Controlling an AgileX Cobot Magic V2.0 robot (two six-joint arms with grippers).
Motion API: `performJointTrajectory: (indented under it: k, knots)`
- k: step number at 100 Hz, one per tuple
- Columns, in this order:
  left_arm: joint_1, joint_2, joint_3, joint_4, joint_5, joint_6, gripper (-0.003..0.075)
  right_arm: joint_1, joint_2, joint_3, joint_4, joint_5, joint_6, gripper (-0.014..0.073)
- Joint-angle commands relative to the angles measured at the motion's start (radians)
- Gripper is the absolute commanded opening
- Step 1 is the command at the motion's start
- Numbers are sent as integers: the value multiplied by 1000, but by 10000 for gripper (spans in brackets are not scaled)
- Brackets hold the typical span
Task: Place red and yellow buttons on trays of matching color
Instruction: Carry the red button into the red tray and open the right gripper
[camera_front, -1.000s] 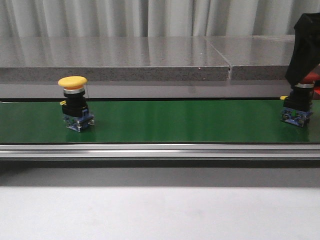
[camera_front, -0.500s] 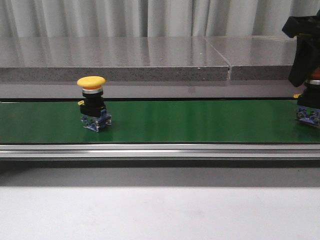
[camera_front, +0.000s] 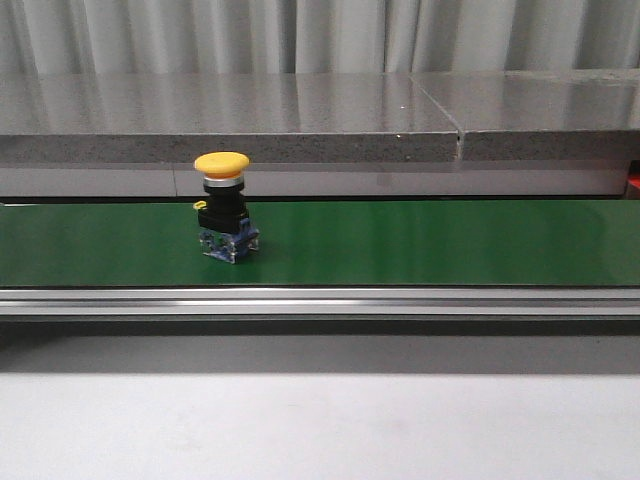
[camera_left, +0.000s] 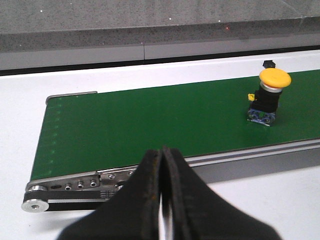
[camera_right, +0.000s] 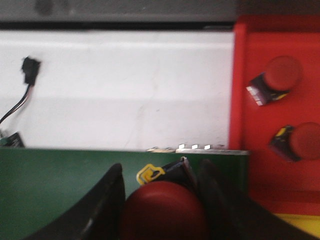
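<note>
We count one yellow button (camera_front: 222, 162) on one green belt (camera_front: 420, 240). Red buttons: three, one (camera_right: 162, 210) between the right hand's fingers, two (camera_right: 282, 72) (camera_right: 305, 141) lying in the single red tray (camera_right: 252, 125).

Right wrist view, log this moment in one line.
right gripper: shut on red mushroom-head button | red tray: two red buttons | left gripper: shut

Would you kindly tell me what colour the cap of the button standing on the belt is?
Yellow cap, clearest in the front view.
</note>
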Motion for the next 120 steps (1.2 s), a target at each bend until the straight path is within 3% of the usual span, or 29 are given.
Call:
performJointTrajectory:
  k: [1,31,64,120]
  knots:
    - [-4,8,-25,-27,-69,-8,-19,-74,8,-92,8,-26,-9,80]
    - [-4,8,-25,-27,-69,-8,-19,-218,266,-365,9,-9,-9,80]
    - [-4,8,-25,-27,-69,-8,-19,-239,514,-607,9,3,-8,80]
    - [-4,8,-25,-27,-69,-8,-19,-241,678,-669,14,-78,-8,80]
